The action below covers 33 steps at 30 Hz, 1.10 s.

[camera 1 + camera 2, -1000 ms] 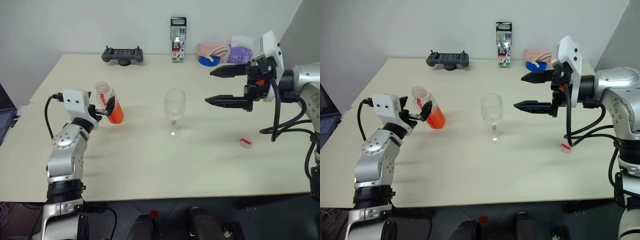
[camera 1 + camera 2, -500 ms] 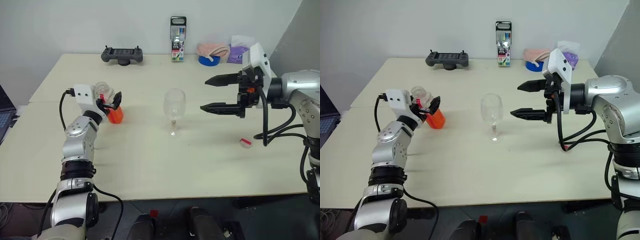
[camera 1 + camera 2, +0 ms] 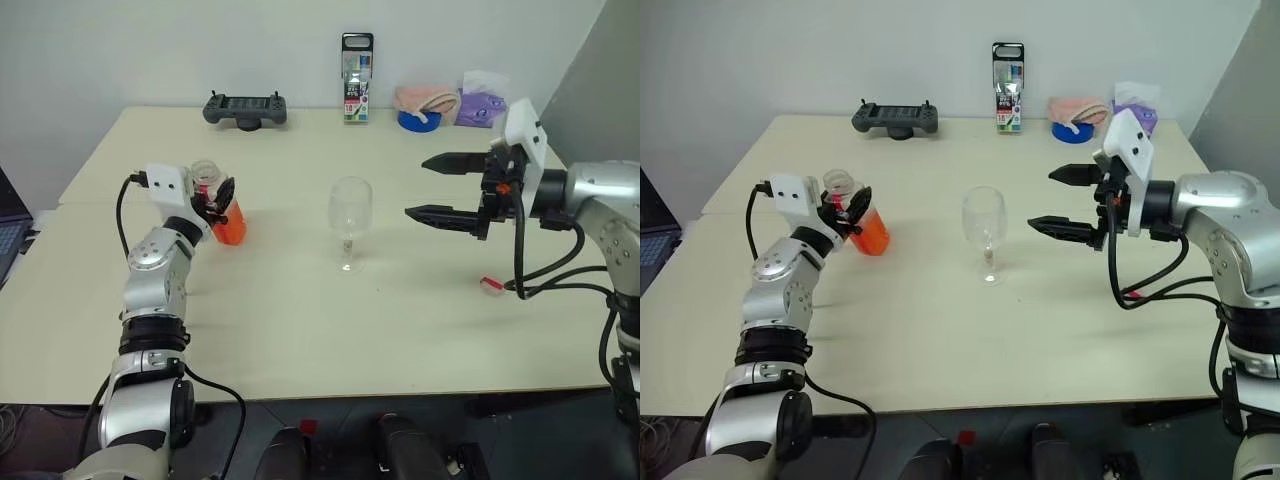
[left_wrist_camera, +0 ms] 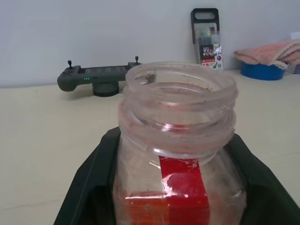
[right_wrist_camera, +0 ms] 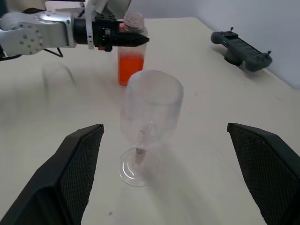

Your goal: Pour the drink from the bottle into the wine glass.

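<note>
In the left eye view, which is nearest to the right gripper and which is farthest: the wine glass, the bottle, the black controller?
1. The wine glass, to the left of the open right gripper, at the table's middle.
2. The bottle, beyond the glass, clamped in the left gripper.
3. The black controller, at the table's far edge.

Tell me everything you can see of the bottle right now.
The bottle is small, clear plastic, with a wide threaded neck and no cap on it. A red label strip runs down its side. Orange-red drink fills roughly its lower half. It stands about upright, on or just above the table toward the robot's left, left of the wine glass and apart from it. The left gripper is shut on it, one black finger on each side below the neck.
</note>
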Tool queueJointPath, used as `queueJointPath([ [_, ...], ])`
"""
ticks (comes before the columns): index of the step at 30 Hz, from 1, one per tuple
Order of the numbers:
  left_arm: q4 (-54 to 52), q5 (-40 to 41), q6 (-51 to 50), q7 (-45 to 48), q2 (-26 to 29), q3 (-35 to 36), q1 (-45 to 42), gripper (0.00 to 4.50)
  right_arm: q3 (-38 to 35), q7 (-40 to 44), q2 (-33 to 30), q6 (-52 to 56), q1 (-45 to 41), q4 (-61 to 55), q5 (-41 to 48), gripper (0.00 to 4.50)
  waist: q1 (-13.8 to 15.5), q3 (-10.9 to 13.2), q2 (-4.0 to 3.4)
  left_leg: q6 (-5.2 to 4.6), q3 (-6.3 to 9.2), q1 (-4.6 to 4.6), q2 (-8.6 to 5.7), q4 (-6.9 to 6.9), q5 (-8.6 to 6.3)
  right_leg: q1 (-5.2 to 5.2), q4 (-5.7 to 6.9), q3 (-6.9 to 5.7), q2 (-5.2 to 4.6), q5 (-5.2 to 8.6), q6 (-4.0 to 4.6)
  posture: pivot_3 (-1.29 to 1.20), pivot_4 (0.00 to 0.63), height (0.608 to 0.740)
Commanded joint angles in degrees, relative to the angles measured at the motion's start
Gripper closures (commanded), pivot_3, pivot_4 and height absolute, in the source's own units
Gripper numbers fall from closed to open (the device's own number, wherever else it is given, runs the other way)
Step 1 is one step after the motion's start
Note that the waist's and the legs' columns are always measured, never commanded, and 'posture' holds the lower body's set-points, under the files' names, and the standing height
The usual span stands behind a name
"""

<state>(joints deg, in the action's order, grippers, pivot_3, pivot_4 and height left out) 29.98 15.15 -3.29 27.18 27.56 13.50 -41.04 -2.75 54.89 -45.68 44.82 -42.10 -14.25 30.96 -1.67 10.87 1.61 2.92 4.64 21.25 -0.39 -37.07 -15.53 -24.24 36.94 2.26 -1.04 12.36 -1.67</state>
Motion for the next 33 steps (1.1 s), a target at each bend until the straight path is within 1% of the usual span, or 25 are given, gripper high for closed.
queueJointPath([
  [1, -2.81, -1.58, 1.2, 5.27, 3.12, -3.02, -7.26, 2.35, -6.38, -4.71, 0.71, 2.9, 2.85, -4.38, 3.25, 0.0, 0.02, 0.03, 0.05, 0.0, 0.02, 0.04, 0.0, -0.02, 0.0, -0.01, -0.01, -0.02, 0.01, -0.01, 0.0, 0.0, 0.15, 0.74],
  [5, 1.05, -4.6, 4.38, 11.01, 4.02, -7.39, -13.92, 2.35, -10.53, -9.57, 1.28, 5.55, 7.99, -8.8, 5.09, 0.0, 0.35, 0.04, 0.07, 0.0, 0.06, 0.18, -0.07, -0.06, 0.0, -0.04, -0.06, -0.06, -0.04, -0.03, -0.04, 0.0, 0.15, 0.74],
  [7, 5.12, -3.88, 5.6, 13.11, 2.8, -7.48, -17.34, 2.35, -13.12, -12.12, 1.37, 6.51, 11.53, -11.25, 5.76, 0.0, 0.32, 0.04, 0.07, 0.0, 0.05, 0.2, -0.09, -0.05, 0.0, -0.04, -0.09, -0.05, -0.04, -0.03, -0.06, 0.0, 0.15, 0.74],
  [9, 11.57, -4.79, 8.55, 14.15, 2.0, -7.92, -20.73, 2.35, -15.54, -15.01, 1.86, 6.82, 14.68, -13.04, 5.74, 0.0, 0.23, 0.04, 0.08, -0.01, 0.04, 0.18, -0.08, -0.04, 0.0, -0.04, -0.08, -0.05, -0.04, -0.03, -0.07, 0.0, 0.15, 0.74],
  [13, 19.66, -10.44, 19.78, 16.35, 1.09, -12.27, -23.93, 2.35, -21.33, -17.83, 2.41, 8.99, 21.29, -18.91, 9.88, 0.0, -0.13, 0.05, 0.08, -0.02, 0.0, 0.17, -0.06, -0.02, 0.0, -0.09, -0.02, 0.0, 0.0, -0.02, -0.07, 0.0, 0.15, 0.74],
  [16, 23.23, -9.47, 26.35, 18.71, -0.59, -11.59, -25.63, 2.35, -21.89, -19.15, 2.23, 9.55, 24.64, -21.62, 11.06, 0.0, -0.17, 0.06, 0.1, -0.02, -0.02, 0.19, -0.03, -0.01, 0.0, -0.14, -0.01, 0.03, 0.02, -0.03, -0.07, 0.0, 0.15, 0.74],
  [18, 25.73, -11.04, 32.08, 19.09, -1.15, -12.38, -26.07, 2.35, -22.63, -20.5, 2.69, 9.46, 25.79, -22.26, 11.71, 0.0, -0.13, 0.07, 0.11, -0.02, 0.0, 0.23, -0.04, -0.06, 0.0, -0.14, -0.01, 0.01, 0.02, -0.03, -0.07, 0.0, 0.15, 0.74],
  [22, 29.05, -13.74, 38.85, 18.29, -1.61, -13.53, -27.24, 2.35, -23.46, -22.57, 3.03, 9.23, 27.32, -23.41, 13.06, 0.0, -0.12, 0.06, 0.11, -0.02, -0.04, 0.25, -0.06, -0.13, 0.0, -0.13, -0.02, 0.06, 0.01, -0.04, -0.1, 0.0, 0.15, 0.74],
  [24, 30.11, -16.53, 42.67, 17.05, -1.23, -14.95, -27.71, 2.35, -23.41, -23.47, 3.26, 9.35, 28.04, -24.53, 14.07, 0.0, -0.12, 0.06, 0.11, -0.02, -0.03, 0.24, -0.06, -0.13, 0.0, -0.12, 0.0, 0.07, 0.01, -0.04, -0.11, 0.0, 0.15, 0.74],
  [30, 31.28, -22.9, 50.66, 14.23, -1.15, -18.82, -28.33, 2.35, -21.67, -25.54, 3.02, 8.95, 28.82, -26.69, 16.0, 0.0, -0.12, 0.07, 0.11, -0.03, -0.03, 0.25, -0.07, -0.16, 0.0, -0.12, 0.01, 0.07, 0.02, -0.05, -0.12, 0.0, 0.15, 0.74],
  [33, 31.74, -23.89, 52.44, 12.52, -1.53, -19.21, -28.35, 2.35, -21.79, -26.46, 2.81, 9.01, 28.29, -27.05, 17.55, 0.0, -0.12, 0.07, 0.11, -0.03, -0.03, 0.25, -0.07, -0.18, 0.0, -0.12, 0.02, 0.08, 0.02, -0.05, -0.13, 0.0, 0.15, 0.74],
])
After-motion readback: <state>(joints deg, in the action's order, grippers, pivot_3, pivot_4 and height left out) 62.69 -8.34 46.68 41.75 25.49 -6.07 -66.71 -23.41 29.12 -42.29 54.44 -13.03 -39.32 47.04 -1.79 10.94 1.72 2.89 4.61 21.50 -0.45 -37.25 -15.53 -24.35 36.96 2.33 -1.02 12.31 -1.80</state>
